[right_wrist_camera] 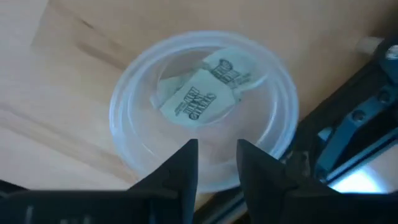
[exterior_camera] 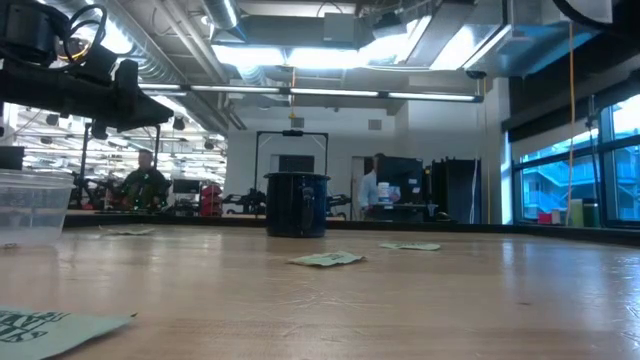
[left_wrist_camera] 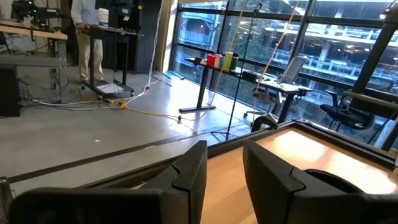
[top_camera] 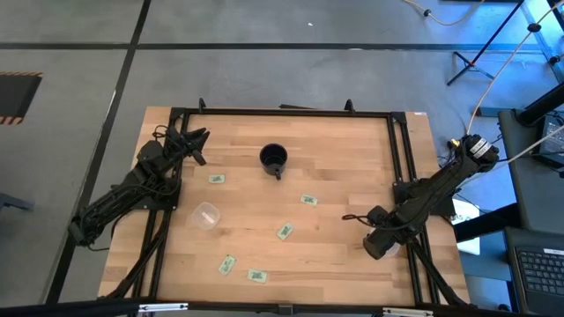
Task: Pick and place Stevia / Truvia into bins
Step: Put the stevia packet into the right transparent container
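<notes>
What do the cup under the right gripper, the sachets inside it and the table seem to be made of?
Cup: clear, glossy plastic; the wood shows through.
Sachets: matte printed paper, likely.
Table: pale wood with visible plank grain, smooth finish.

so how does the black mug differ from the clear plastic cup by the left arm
The black mug is opaque; the clear plastic cup is see-through. The mug has a handle, the cup none. The mug stands mid-table, the cup nearer the left arm. Both stand upright.
</notes>
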Tool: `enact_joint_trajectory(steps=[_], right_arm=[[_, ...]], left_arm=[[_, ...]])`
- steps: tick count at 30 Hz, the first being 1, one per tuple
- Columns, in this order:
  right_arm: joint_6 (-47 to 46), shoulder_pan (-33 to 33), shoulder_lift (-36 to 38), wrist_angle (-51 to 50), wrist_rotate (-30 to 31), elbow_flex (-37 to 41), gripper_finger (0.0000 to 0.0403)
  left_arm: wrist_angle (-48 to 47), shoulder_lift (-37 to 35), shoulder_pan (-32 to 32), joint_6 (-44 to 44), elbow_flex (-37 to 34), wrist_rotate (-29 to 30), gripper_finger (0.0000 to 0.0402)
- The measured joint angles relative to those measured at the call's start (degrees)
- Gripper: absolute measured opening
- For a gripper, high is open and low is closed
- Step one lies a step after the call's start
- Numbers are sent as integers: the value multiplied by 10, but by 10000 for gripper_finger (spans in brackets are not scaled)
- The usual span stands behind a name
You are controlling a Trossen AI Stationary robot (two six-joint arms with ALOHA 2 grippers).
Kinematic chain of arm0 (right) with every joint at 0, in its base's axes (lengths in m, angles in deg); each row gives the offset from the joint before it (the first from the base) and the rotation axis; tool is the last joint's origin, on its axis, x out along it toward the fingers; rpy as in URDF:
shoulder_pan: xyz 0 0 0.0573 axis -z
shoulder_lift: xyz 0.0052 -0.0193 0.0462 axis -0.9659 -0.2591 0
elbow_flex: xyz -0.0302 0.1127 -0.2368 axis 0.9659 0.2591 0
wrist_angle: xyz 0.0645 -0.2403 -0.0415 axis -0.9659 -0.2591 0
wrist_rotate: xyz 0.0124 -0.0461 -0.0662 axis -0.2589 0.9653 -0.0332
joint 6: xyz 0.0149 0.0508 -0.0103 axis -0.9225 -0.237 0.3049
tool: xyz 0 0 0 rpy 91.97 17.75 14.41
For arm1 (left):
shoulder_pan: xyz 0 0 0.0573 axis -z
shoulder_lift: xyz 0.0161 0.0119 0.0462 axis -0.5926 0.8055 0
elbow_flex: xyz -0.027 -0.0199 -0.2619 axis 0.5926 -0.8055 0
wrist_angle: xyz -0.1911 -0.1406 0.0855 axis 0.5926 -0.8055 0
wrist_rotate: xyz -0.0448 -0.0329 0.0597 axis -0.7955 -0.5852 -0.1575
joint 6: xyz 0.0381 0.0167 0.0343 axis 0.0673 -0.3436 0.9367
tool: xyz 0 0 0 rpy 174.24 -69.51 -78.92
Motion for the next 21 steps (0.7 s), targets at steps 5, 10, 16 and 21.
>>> enact_joint_trajectory(steps=[5, 10, 16, 21], right_arm=[[6, 20, 29, -26, 96, -39, 115], [106, 40, 44, -14, 241, -70, 115], [177, 99, 45, 25, 336, -72, 115], [228, 176, 37, 93, 338, -72, 115]], left_arm=[[0, 0, 0, 0, 0, 0, 100], [0, 0, 0, 0, 0, 0, 100], [0, 0, 0, 0, 0, 0, 100], [1, 0, 0, 0, 0, 0, 100]])
